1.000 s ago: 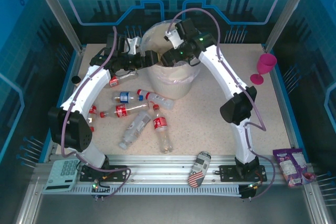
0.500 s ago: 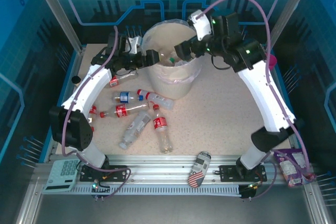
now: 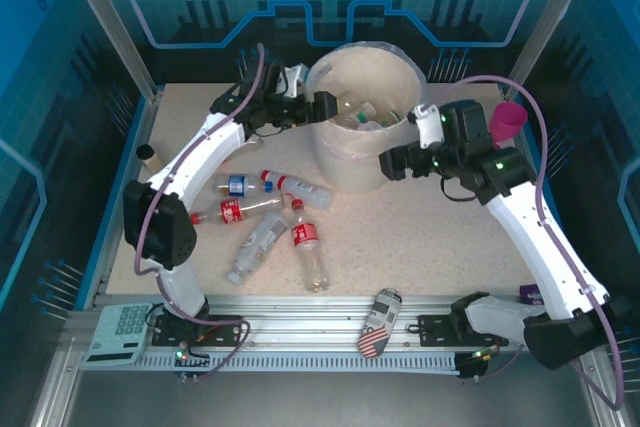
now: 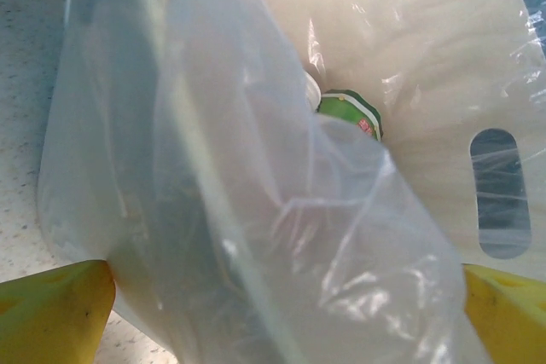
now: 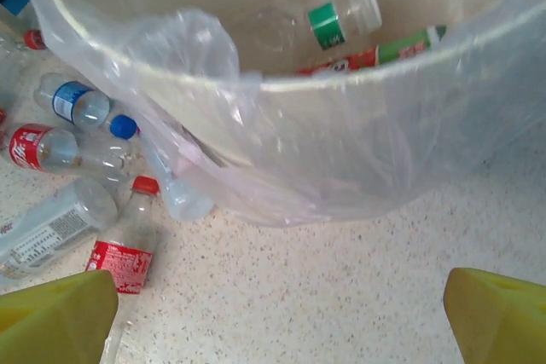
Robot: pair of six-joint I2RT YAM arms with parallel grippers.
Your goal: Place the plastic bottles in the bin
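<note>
- A bunch of plastic bottles (image 3: 232, 211) lie on their sides on the desk (image 3: 420, 247), left of the middle in the top view. They are below the left arm (image 3: 195, 162) and well apart from both grippers.
- The left arm bends up from the lower left and reaches across to the top middle.
- The left gripper (image 3: 322, 107) is at the left rim of the bin (image 3: 345, 162). Its yellow fingers (image 4: 51, 313) are wide apart and hold nothing. In its wrist view, the bin's edge and clear bag (image 4: 213, 210) sit between them.
- The bin stands on the desk at the top middle. More bottles lie inside it, one with a green label (image 5: 333, 23).
- The right gripper (image 3: 390, 162) is just right of the bin's wall, facing it. Its fingers are far apart and empty.
- The right arm (image 3: 530, 217) bends up from the lower right.
</note>
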